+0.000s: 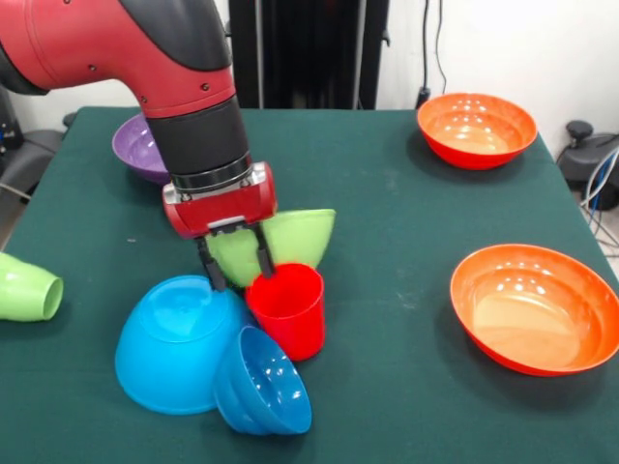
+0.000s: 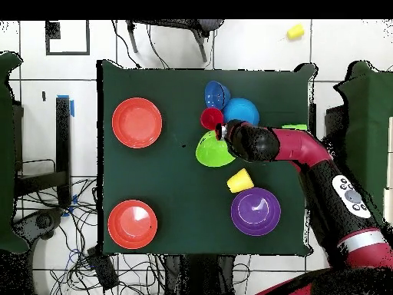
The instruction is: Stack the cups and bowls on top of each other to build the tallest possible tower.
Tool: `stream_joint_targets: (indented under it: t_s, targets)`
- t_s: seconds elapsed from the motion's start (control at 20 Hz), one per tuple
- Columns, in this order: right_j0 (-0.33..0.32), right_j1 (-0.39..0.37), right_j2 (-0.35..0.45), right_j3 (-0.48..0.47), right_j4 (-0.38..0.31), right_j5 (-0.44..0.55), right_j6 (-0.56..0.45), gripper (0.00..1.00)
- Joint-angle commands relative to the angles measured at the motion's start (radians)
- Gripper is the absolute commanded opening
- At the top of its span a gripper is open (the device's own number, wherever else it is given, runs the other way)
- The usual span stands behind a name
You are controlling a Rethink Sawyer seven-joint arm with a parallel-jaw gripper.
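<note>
Glossy red cup [image 1: 287, 309] stands upright (beside toppled blue bowls [image 1: 172, 345]).

Bright, even light from above. White glare spots on orange bowls [image 1: 535, 306], light-blue bowl [image 1: 174, 343] and red cup [image 1: 287, 309]. Shadows under objects soft and short. Green table cloth [image 1: 387, 222] matte, without reflection. Focus mostly sharp.

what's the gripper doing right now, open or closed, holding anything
Gripper: open, fingers spread, holding nothing. Its tips hang between the overturned light-blue bowl and the red cup, in front of the tilted green bowl.
</note>
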Motion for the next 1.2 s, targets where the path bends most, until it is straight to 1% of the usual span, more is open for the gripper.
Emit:
stream_joint_targets:
  t_s: [0.05,0.45,0.65,0.75,0.8,1.0,1.05,1.2]
  targets:
    - [0.02,0.039,-0.02,-0.03,-0.024,0.074,-0.102,1.0]
    - [0.021,0.03,-0.031,-0.022,-0.028,0.088,-0.109,1.0]
    - [0.034,0.009,-0.052,-0.031,-0.034,0.087,-0.083,1.0]
    - [0.029,-0.011,-0.05,-0.018,-0.018,0.069,-0.046,1.0]
    - [0.021,-0.02,-0.048,-0.007,-0.008,0.042,-0.016,1.0]
    - [0.022,-0.017,-0.074,-0.005,-0.011,-0.022,0.054,1.0]
    - [0.022,-0.019,-0.08,-0.004,-0.013,-0.03,0.064,1.0]
    - [0.007,-0.007,-0.087,0.01,-0.045,-0.043,0.022,1.0]
